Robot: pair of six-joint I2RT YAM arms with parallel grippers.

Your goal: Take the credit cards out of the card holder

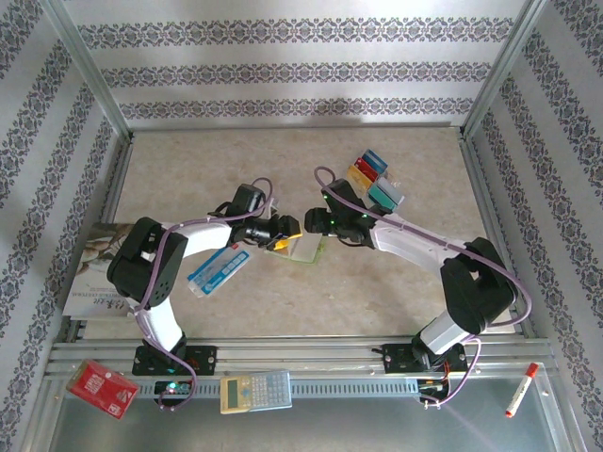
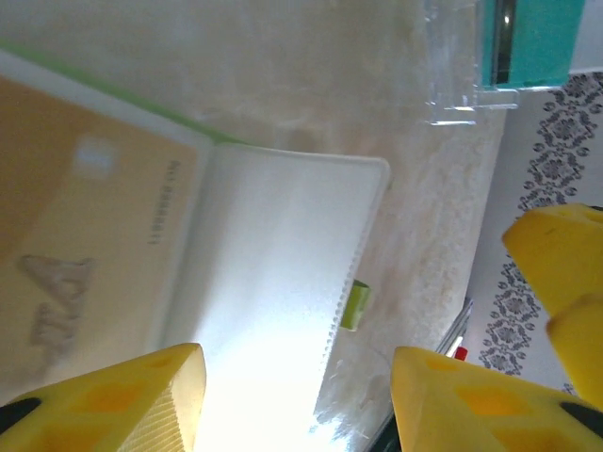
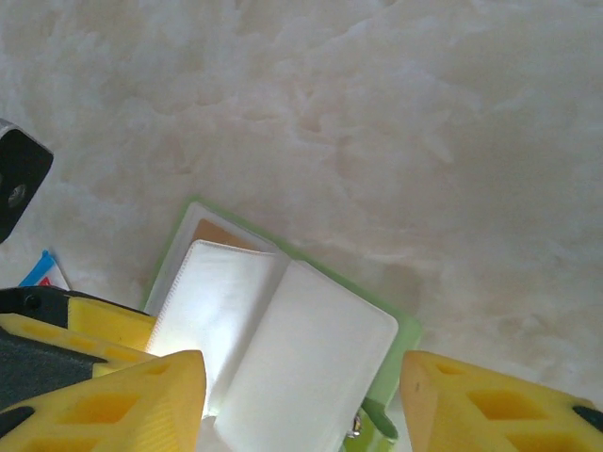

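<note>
The lime-green card holder (image 1: 307,252) lies open on the table between my two grippers. In the left wrist view its pale clear sleeves (image 2: 273,282) and a tan face (image 2: 85,235) spread out under my left gripper (image 2: 297,405), which is open with nothing gripped. My right gripper (image 3: 301,405) is open too, hovering over the card holder (image 3: 311,358), whose green rim shows round white sleeves. From above, the left gripper (image 1: 283,233) and right gripper (image 1: 316,226) nearly meet. Several credit cards (image 1: 372,179) in blue, red, yellow and teal lie at the back right; the teal card (image 2: 528,42) is visible.
A blue-and-white flat packet (image 1: 217,271) lies beside the left arm, with a magazine (image 1: 94,273) further left. On the near rail sit a red board (image 1: 104,388), a calculator (image 1: 254,391) and a red-and-white marker (image 1: 520,391). Patterned walls enclose three sides.
</note>
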